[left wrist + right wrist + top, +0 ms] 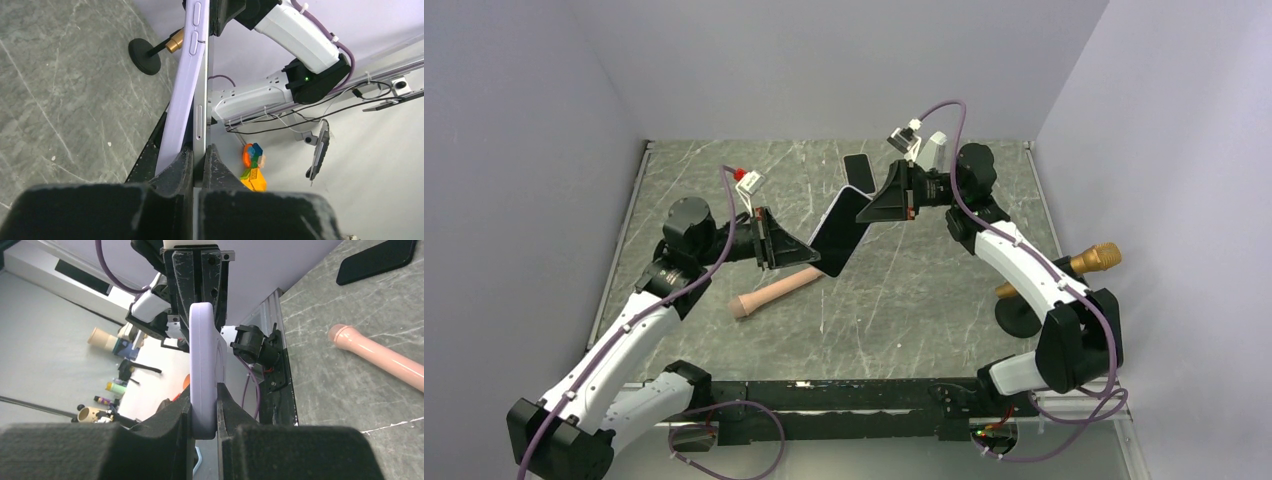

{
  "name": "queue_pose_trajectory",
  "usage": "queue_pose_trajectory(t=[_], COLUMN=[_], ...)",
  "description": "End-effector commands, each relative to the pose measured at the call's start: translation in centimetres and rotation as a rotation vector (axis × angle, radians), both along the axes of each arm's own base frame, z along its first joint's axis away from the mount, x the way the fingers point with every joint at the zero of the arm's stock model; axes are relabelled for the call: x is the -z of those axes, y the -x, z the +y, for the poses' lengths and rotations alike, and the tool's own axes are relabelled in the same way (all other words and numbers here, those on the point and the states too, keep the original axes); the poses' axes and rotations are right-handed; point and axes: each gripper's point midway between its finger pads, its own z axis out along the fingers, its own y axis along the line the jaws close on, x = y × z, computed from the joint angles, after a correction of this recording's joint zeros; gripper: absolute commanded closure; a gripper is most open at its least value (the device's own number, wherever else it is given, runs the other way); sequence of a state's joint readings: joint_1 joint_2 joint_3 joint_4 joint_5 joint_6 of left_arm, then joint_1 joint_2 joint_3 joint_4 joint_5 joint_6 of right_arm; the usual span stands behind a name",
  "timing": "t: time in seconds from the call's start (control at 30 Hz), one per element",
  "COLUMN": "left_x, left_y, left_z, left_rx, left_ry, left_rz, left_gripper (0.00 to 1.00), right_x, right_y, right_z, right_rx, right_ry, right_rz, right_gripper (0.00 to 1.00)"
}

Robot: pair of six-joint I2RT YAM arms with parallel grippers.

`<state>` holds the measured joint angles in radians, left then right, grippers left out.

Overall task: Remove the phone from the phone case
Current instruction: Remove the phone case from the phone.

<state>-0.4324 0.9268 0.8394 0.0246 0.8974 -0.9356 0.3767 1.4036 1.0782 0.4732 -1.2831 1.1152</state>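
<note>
Your phone (842, 232) hangs tilted in mid-air at the centre of the top view, in its lilac case (202, 360). The left gripper (199, 162) is clamped tight on the phone's lower end, and the right gripper (204, 412) is pinched on the case's upper end. If you pull unevenly, one grip could slip and drop it onto the table (924, 300).

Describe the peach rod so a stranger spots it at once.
On the grey marbled table, look just below the raised, lilac-cased phone, toward the near edge. The peach rod lies flat there, the only pale, round-ended stick.
</note>
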Motion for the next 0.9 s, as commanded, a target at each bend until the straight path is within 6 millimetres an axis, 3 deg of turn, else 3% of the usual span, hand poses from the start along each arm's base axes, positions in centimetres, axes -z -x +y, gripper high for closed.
queue_pose_trajectory(t=[0.0,0.1,0.27,0.33,0.6,0.73,0.8,0.87], left_x=[-2.6,-3.1,-3.7,-4.2,-6.2,-6.7,-7.0,-7.0], left_y=[-0.4,-0.7,-1.6,-1.9,-2.6,-2.8,-2.9,-3.1], left_z=[-0.2,0.4,1.4,1.7,2.7,3.0,3.1,3.1], left_rx=[-0.021,-0.096,-0.220,-0.255,-0.345,-0.362,-0.360,-0.366], left_ry=[0.077,0.110,0.175,0.192,0.298,0.367,0.396,0.416], left_rz=[-0.128,-0.134,-0.105,-0.088,-0.017,0.026,0.051,0.065], left_gripper=[1.00,1.00,1.00,1.00,1.00,1.00,1.00,1.00], right_x=[-2.2,-2.1,-2.6,-2.6,-1.6,-0.3,0.2,0.1], right_y=[1.3,0.4,-0.6,-0.7,-0.6,-0.4,-0.1,0.7], right_z=[1.2,1.5,1.7,1.7,1.0,0.8,1.1,1.6], right_rx=[-0.044,0.008,0.058,0.071,0.187,0.238,0.251,0.238], right_ry=[-0.039,-0.048,-0.131,-0.156,-0.192,-0.187,-0.185,-0.209], right_rz=[-0.062,-0.008,0.076,0.089,0.079,0.088,0.094,0.077], right_gripper=[1.00,0.88,0.48,0.37,0.19,0.21,0.34,0.54])
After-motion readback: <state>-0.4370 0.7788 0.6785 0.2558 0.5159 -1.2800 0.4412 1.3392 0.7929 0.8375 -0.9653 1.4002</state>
